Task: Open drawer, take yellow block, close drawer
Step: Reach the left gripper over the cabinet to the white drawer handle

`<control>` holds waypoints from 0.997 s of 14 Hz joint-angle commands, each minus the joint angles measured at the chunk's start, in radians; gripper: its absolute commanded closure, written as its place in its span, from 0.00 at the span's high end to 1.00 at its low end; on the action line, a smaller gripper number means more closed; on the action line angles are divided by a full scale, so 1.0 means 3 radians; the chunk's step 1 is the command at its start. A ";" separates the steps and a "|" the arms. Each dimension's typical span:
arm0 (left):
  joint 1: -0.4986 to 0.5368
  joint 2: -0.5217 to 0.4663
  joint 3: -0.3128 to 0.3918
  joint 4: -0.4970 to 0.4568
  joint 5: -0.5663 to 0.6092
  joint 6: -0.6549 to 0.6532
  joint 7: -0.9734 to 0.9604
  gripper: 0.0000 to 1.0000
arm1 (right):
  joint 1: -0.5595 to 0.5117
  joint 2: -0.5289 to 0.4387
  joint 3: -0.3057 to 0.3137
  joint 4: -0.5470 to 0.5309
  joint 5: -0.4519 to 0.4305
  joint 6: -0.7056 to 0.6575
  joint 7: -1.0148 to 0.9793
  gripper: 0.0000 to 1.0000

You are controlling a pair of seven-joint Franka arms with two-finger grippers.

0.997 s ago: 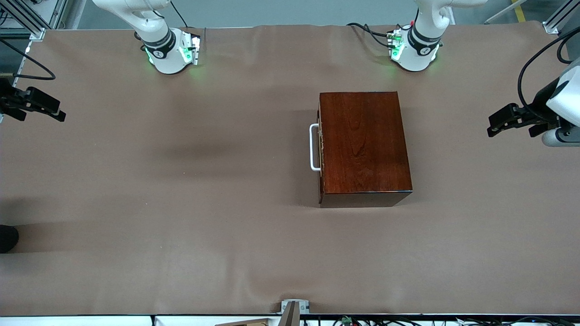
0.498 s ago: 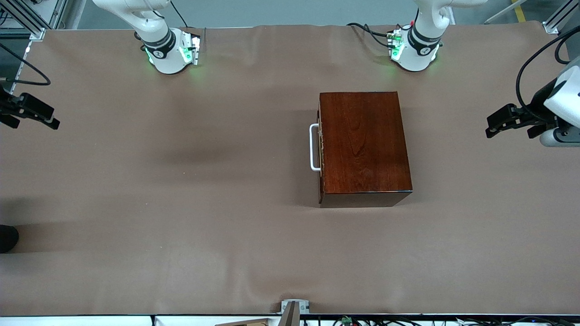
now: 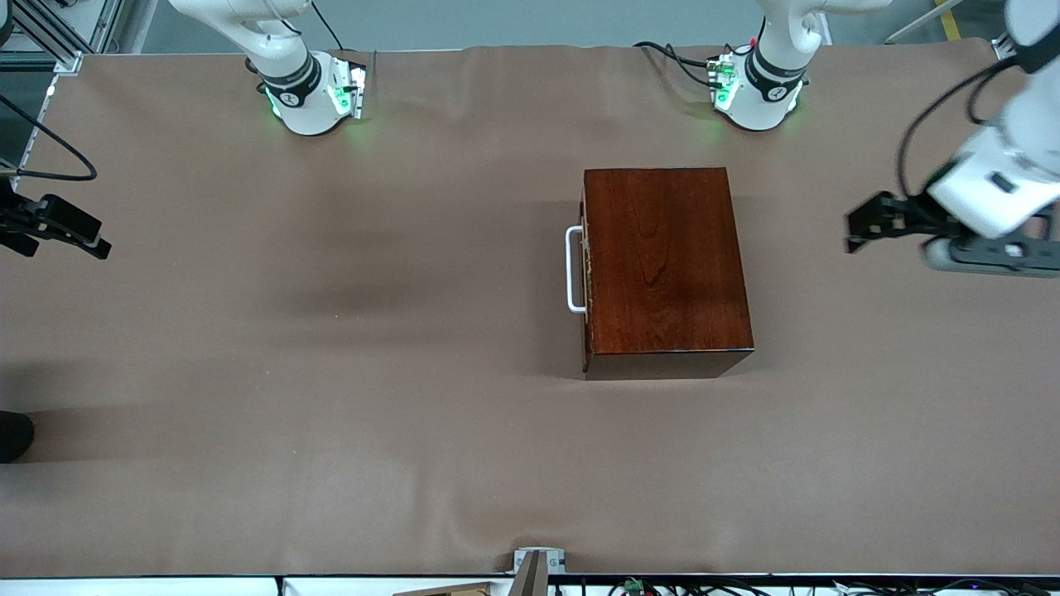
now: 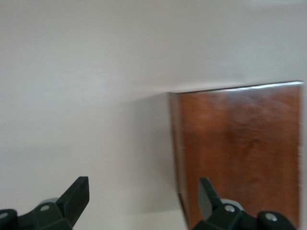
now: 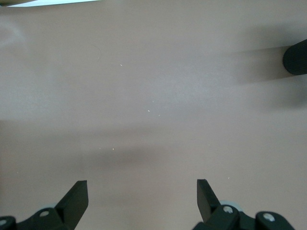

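Front view: drawer point(image 3: 585, 269) shut; left gripper point(image 3: 865, 225) and right gripper point(image 3: 74, 232), both open and empty, over bare table point(image 3: 331, 372); approach the handle point(image 3: 571, 270) squarely.

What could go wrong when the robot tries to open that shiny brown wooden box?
1. The white U-shaped bar handle is thin; the left gripper, open over the table toward the left arm's end, might miss it.
2. The glossy reddish-brown wooden box stands loose on the brown table cover, so pulling the shut drawer could drag the whole box.
3. The right gripper, open over the table's other end, might not steady it in time.
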 commanded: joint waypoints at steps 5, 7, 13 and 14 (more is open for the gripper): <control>-0.0548 0.0528 -0.0684 0.0432 -0.0098 0.0028 -0.1755 1.00 | -0.0050 0.0005 0.0041 0.0116 0.0016 -0.0034 0.0041 1.00; -0.0942 0.0727 -0.0674 0.0530 0.0151 0.0135 -0.1956 1.00 | -0.0050 0.0005 0.0041 0.0167 0.0011 -0.0044 0.0041 1.00; -0.1731 0.1372 -0.0618 0.0561 0.0510 0.0616 -0.2412 1.00 | -0.0050 -0.0010 0.0041 0.0229 -0.0024 -0.0156 0.0020 1.00; -0.1792 0.1469 -0.0618 0.0561 0.0597 0.0642 -0.2417 1.00 | -0.0050 -0.0015 0.0041 0.0254 -0.0019 -0.0207 0.0020 1.00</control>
